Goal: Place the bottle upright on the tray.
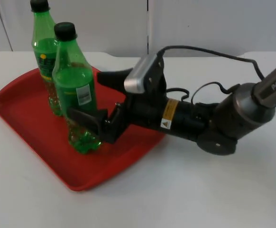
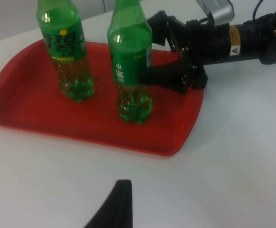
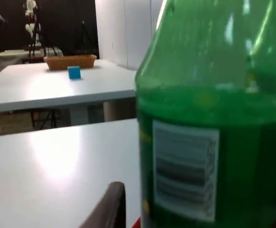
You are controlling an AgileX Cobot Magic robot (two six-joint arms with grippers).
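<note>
While right end effector (image 1: 93,107) has open fingers around near bottle (image 1: 76,90), two bottles stand upright on one red tray (image 1: 19,111).

Black right arm (image 1: 190,118) — yellow warning label, grey "PiPER" link, black fingers (image 1: 83,115)

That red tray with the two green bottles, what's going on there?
The right gripper has its fingers around the nearer green bottle, which stands upright on the red tray. A second green bottle stands upright just behind it on the same tray. The left gripper waits above the white table in front of the tray.
</note>
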